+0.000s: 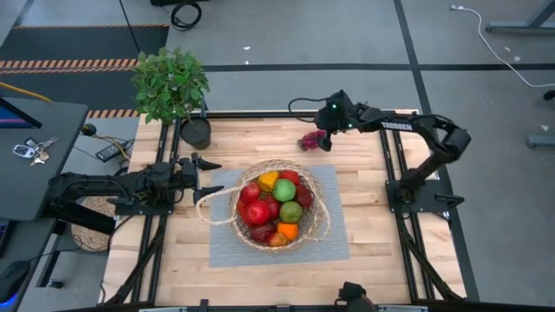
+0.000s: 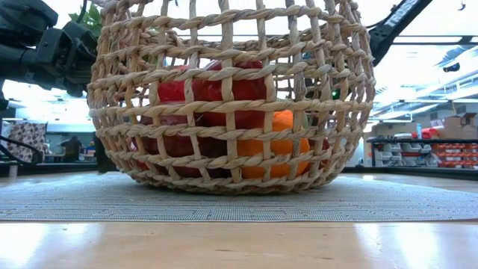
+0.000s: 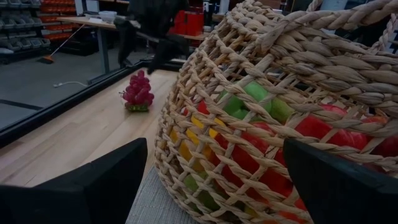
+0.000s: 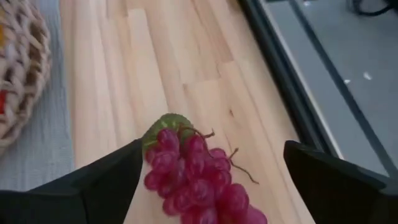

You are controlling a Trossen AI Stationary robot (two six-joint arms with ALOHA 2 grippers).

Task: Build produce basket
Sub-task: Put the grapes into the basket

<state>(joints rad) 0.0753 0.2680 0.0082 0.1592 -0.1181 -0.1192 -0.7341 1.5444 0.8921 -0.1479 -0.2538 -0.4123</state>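
The tan wicker basket [image 1: 314, 227] stands on a grey mat in the middle of the table. It holds several pieces of produce [image 1: 270, 206]: red, green, yellow and orange. Its looped handle [image 1: 205, 208] lies toward the table's left. A purple grape bunch [image 4: 193, 180] with a green leaf lies on the bare wood behind the basket [image 1: 310, 140]. My right gripper [image 4: 211, 186] hangs open just above the bunch, one finger on either side, touching nothing. My left gripper [image 1: 208, 178] waits open, level, at the basket's left wall [image 3: 205, 143].
A potted leafy plant [image 1: 171, 82] stands at the table's far left corner. The grey mat [image 1: 334, 247] reaches past the basket toward the near edge. Bare wood lies to the right of the mat. A small woven round thing [image 1: 91, 224] sits off the table's left edge.
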